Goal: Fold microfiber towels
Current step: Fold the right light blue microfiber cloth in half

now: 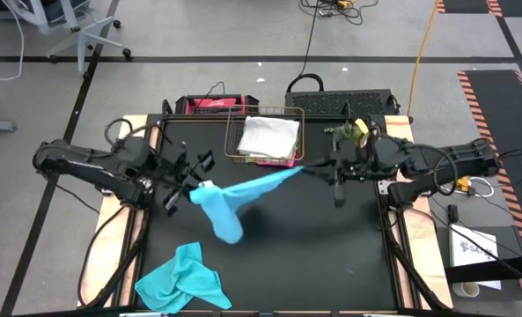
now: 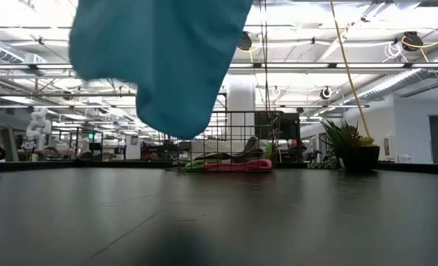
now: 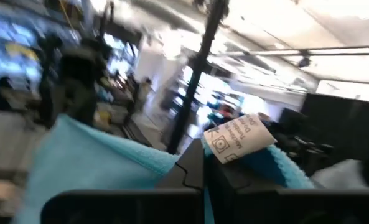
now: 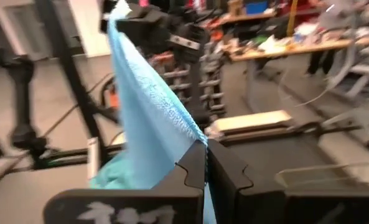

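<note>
Turquoise towel (image 1: 234, 197) stretched above black table (image 1: 331, 246); workshop behind.

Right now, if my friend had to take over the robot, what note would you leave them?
Left end effector: shut on one corner of the held turquoise towel, above the table's middle.
Right end effector: shut on the opposite corner, so the towel hangs stretched between both arms, clear of the table.
Second turquoise towel: crumpled at the table's near left edge, unfolded.
Copper wire basket at the far edge holds a light grey towel on top, with pink and green ones showing beneath.
Done: the basket towels look folded and stacked.
Left: lay down and fold the held towel, then the crumpled one.
</note>
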`<act>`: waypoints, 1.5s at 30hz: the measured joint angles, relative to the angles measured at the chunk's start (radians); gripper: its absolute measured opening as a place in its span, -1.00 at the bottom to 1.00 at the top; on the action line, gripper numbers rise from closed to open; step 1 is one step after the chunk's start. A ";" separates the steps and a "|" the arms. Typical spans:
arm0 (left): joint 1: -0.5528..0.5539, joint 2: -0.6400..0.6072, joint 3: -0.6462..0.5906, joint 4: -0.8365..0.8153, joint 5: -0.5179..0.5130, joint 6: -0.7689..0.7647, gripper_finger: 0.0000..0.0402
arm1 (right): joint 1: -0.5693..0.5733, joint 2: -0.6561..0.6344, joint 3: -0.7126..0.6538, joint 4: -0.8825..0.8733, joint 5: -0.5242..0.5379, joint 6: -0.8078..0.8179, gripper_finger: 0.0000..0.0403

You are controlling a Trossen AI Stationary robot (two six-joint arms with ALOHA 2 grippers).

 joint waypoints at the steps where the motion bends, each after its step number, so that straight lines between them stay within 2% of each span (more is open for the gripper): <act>1: -0.006 0.013 0.000 -0.003 0.009 -0.027 -0.97 | 0.015 0.001 0.000 -0.011 -0.004 0.022 -1.00; 5: -0.061 0.056 -0.002 -0.013 0.038 -0.101 -0.93 | 0.098 0.019 0.000 -0.023 -0.023 0.159 -1.00; 8: -0.112 0.080 0.000 -0.024 0.062 -0.148 -0.97 | 0.183 0.031 0.000 -0.022 -0.036 0.247 -1.00; 11: -0.164 0.111 0.000 -0.014 0.055 -0.212 -0.96 | 0.275 0.042 0.000 -0.017 -0.047 0.345 -1.00; 16: -0.263 0.150 0.000 0.010 -0.030 -0.307 -0.93 | 0.415 0.075 0.000 -0.015 -0.005 0.511 -1.00; 20: -0.319 0.186 0.000 0.041 -0.147 -0.423 -0.98 | 0.502 0.103 0.000 0.033 0.010 0.644 -1.00; 22: -0.337 0.208 0.000 0.108 -0.198 -0.483 -0.96 | 0.535 0.116 0.000 0.090 0.010 0.693 -1.00; 26: -0.352 0.254 0.000 0.245 -0.236 -0.536 -0.94 | 0.577 0.124 0.000 0.210 0.027 0.736 -1.00; 30: -0.348 0.280 0.000 0.278 -0.281 -0.622 -0.98 | 0.592 0.121 0.000 0.214 0.081 0.759 -1.00; 35: -0.310 0.284 0.000 0.087 -0.281 -0.636 -0.96 | 0.588 0.118 0.000 0.008 0.145 0.767 -1.00; 39: -0.258 0.284 0.000 -0.165 -0.286 -0.643 -0.97 | 0.568 0.118 0.000 -0.253 0.215 0.891 -1.00; 43: -0.191 0.284 0.000 -0.410 -0.336 -0.617 -0.94 | 0.527 0.119 -0.003 -0.506 0.288 0.984 -1.00; 45: -0.158 0.285 0.000 -0.494 -0.367 -0.575 -0.97 | 0.499 0.117 -0.021 -0.571 0.319 1.002 -1.00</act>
